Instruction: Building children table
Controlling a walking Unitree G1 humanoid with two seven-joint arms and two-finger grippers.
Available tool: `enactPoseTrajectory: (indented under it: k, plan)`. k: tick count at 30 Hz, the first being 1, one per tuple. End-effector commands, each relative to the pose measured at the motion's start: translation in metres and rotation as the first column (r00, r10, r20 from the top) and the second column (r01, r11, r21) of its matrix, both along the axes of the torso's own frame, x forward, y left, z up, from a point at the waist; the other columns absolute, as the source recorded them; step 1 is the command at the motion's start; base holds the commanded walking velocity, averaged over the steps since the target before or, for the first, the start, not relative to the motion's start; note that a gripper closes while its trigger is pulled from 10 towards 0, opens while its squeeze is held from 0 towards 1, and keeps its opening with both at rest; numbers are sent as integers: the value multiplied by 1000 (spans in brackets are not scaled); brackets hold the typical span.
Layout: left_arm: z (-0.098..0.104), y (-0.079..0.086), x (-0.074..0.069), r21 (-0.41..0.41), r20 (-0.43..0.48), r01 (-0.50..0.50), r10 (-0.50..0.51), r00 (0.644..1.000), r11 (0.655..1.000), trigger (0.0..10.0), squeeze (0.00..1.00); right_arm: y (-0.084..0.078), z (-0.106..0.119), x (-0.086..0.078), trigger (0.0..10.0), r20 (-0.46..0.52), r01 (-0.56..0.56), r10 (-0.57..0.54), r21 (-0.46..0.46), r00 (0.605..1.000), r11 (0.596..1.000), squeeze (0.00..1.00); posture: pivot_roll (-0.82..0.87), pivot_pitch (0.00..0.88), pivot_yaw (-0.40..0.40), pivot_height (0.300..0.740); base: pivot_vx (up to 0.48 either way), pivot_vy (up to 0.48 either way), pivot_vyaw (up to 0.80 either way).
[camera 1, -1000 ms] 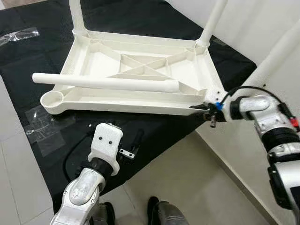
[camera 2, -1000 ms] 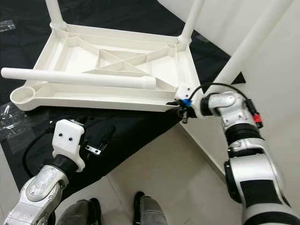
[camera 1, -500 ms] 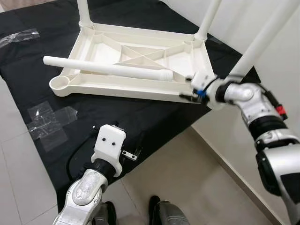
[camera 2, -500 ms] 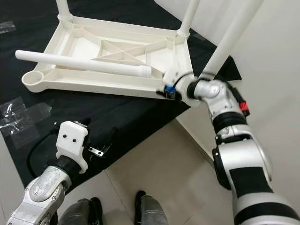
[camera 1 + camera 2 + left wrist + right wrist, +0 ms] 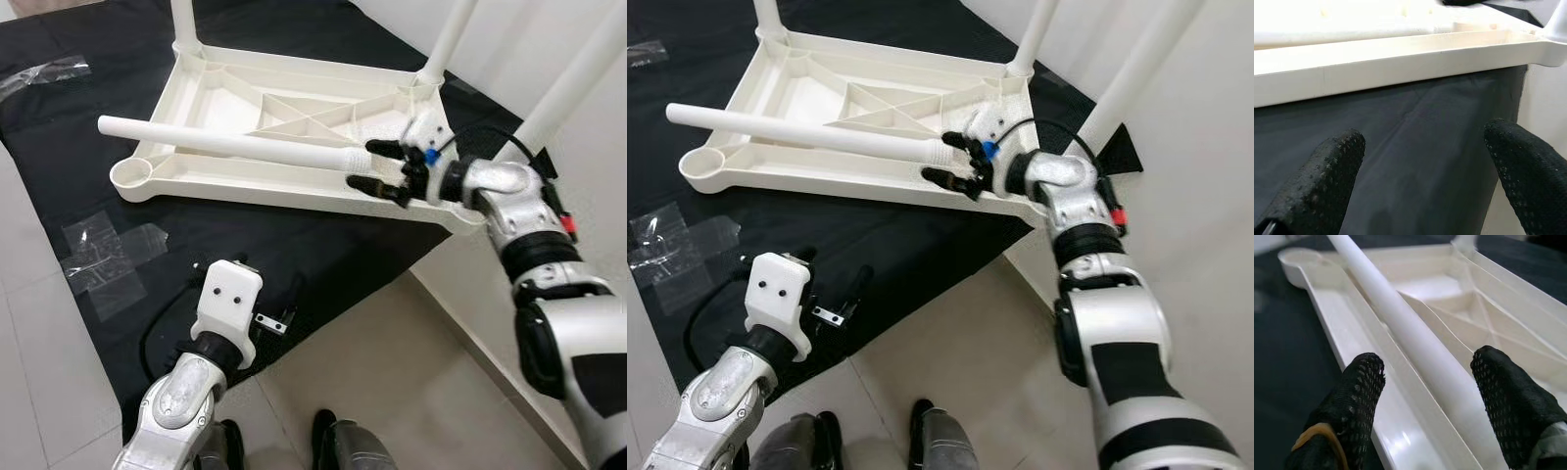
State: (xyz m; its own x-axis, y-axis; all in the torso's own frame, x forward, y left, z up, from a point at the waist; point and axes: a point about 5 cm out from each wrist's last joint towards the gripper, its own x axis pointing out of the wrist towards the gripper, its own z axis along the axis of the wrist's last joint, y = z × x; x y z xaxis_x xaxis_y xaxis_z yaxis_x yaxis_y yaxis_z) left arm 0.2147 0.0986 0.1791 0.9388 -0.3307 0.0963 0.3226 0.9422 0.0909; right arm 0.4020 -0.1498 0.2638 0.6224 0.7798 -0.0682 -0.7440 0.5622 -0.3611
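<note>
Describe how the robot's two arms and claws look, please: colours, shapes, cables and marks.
Both arms are rounded silver metal segments with black joint bands. The right arm carries a thin black cable looping over its wrist, a small red part further up and a blue spot near the right claw, which has two long black dimpled fingers. The left claw sits behind a white boxy housing with two dark dots.

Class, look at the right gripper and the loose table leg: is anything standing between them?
Nothing visible does. The right gripper is open, its fingers straddling the threaded end of the loose table leg lying across the upturned tabletop.
</note>
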Motion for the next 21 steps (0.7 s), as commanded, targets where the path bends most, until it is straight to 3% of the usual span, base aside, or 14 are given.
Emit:
enactPoseTrajectory:
  k: [1, 2, 4, 5, 9, 10, 12, 13, 17, 18, 19, 21]
  plan:
    - [-5, -2, -3, -7, -25, 9, -9, 1000, 1000, 10000, 0, -4, 3, 1, 10000, -5, 18, -18, 31, 1000, 999, 0, 35, 197, -115, 740, 0, 0, 0]
    - [-6, -3, -3, -9, -27, 9, -9, 1000, 1000, 10000, 0, 8, 4, 3, 10000, -28, 18, -15, 94, 999, 995, 0, 39, 194, -114, 740, 0, 0, 0]
    - [-6, -3, -3, -9, -27, 9, -9, 1000, 1000, 10000, 0, 8, 4, 3, 10000, -28, 18, -15, 94, 999, 995, 0, 39, 194, -114, 740, 0, 0, 0]
    - [-6, -3, -4, -13, -28, 8, -9, 1000, 1000, 10000, 0, 27, 0, 4, 10000, -47, 16, -9, 139, 999, 990, 0, 42, 188, -117, 740, 0, 0, 0]
    - [-6, -3, -4, -13, -28, 8, -9, 1000, 1000, 10000, 0, 27, 0, 4, 10000, -47, 16, -9, 139, 999, 990, 0, 42, 188, -117, 740, 0, 0, 0]
    - [-5, -3, -6, -17, -29, 8, -9, 1000, 1000, 10000, 0, 42, -5, 6, 10000, -68, 38, -28, 156, 997, 987, 0, 45, 186, -122, 740, 0, 0, 0]
    - [-5, -3, -6, -17, -29, 8, -9, 1000, 1000, 10000, 0, 42, -5, 6, 10000, -68, 38, -28, 156, 997, 987, 0, 45, 186, -122, 740, 0, 0, 0]
    - [-5, 1, -10, -20, -30, -26, 26, 999, 999, 10000, 0, 88, -14, 2, 10000, -126, -15, 38, 180, 991, 984, 0, 65, 194, -152, 740, 0, 0, 0]
    - [-5, 1, -10, -20, -30, -26, 26, 999, 999, 10000, 0, 88, -14, 2, 10000, -126, -15, 38, 180, 991, 984, 0, 65, 194, -152, 740, 0, 0, 0]
    - [-5, 3, -11, -19, -30, -38, 37, 999, 999, 10000, 0, 105, -15, -2, 10000, -141, -72, 97, 175, 985, 982, 0, 62, 193, -154, 740, 0, 0, 0]
    - [-5, 3, -11, -19, -30, -38, 37, 999, 999, 10000, 0, 105, -15, -2, 10000, -141, -72, 97, 175, 985, 982, 0, 62, 193, -154, 740, 0, 0, 0]
    - [-5, 2, -12, -23, -32, -43, 43, 999, 999, 10000, 0, 123, -16, -9, 10000, -190, -165, 192, 150, 963, 975, 0, 56, 188, -165, 740, 0, 0, 0]
